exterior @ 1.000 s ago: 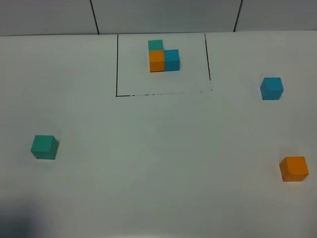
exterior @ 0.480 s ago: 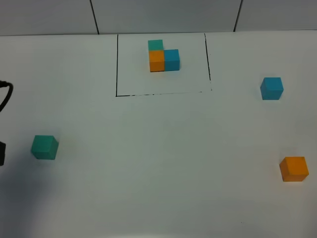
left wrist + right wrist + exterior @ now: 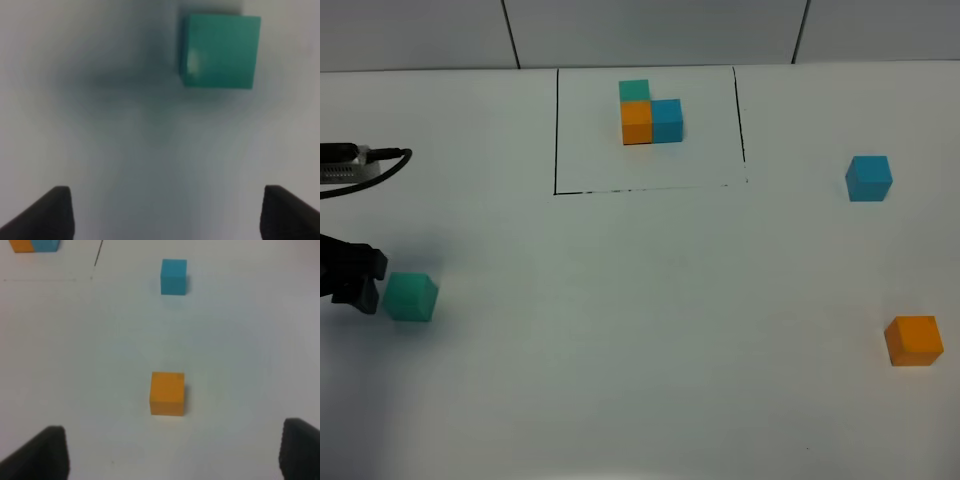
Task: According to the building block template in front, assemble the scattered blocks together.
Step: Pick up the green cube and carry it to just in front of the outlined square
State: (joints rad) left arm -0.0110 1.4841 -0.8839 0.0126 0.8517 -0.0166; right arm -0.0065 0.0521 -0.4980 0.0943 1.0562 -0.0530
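From above, the black left gripper (image 3: pixel 360 282) sits just beside the small matte teal-green cube (image 3: pixel 410 297), far from the black-framed L-shaped cube template (image 3: pixel 650 112). Its wrist view shows jaws apart, the cube ahead of them. The right gripper (image 3: pixel 175 452), also spread, faces the matte orange cube (image 3: pixel 167 393), the blue cube (image 3: pixel 174 276) beyond.

The left gripper (image 3: pixel 167 214) has matte black wedge fingers (image 3: pixel 50 212); so has the right gripper (image 3: pixel 175 454). A black cable (image 3: pixel 382 166) leaves a grey plug (image 3: pixel 340 157).
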